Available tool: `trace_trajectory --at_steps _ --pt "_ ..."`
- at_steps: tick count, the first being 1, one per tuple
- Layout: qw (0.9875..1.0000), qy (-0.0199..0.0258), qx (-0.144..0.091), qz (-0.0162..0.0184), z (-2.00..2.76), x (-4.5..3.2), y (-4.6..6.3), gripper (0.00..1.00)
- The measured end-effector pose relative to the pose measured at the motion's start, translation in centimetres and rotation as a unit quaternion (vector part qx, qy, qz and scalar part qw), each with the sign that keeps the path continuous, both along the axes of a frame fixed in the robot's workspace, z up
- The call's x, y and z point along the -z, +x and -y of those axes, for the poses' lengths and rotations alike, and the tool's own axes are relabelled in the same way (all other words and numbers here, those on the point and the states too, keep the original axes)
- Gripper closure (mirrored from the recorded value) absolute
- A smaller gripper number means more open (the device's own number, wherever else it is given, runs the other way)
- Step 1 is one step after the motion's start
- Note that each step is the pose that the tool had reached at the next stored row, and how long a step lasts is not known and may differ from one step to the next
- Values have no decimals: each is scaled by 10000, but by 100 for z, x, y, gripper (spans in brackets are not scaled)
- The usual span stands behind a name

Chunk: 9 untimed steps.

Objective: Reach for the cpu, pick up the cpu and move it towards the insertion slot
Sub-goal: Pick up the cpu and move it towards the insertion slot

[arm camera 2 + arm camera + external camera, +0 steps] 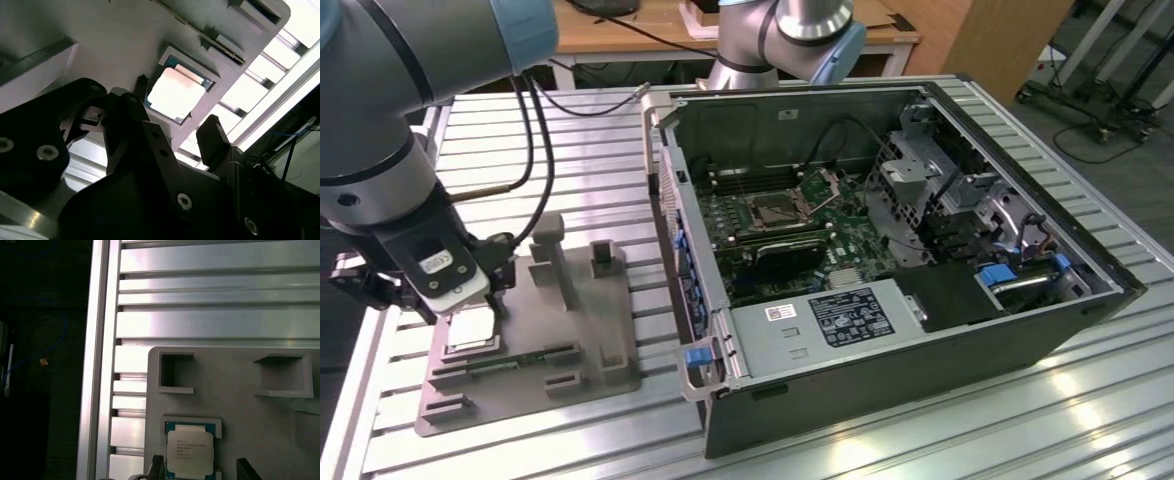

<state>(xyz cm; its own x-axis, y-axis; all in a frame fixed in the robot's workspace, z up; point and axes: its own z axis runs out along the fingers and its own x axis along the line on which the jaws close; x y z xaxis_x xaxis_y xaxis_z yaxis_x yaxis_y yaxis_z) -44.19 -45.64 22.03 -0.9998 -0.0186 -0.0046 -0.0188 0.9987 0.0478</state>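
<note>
Spread wide and empty, the two fingers (212, 135) of the black gripper (177, 104) flank the small square silver-topped cpu (175, 94). The chip lies flat below them in a grey plastic fixture tray (607, 350), with the metal-framed insertion slot (774, 212) well apart towards the exterior view's right.

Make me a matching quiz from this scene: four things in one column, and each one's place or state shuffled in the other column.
Column one
1. cpu
2. insertion slot
3. gripper
4. computer case

Column two
A. set in the green motherboard
B. open, one finger on each side of the cpu
C. lying in a recess of the grey holder
D. side open, standing on the slatted metal table

Pairs: 1-C, 2-A, 3-B, 4-D
</note>
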Motion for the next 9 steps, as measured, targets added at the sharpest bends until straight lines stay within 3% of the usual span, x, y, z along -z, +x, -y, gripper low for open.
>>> trace_trajectory --at_steps 9 --pt "10000 0 -2 0 3 34 -6 34"
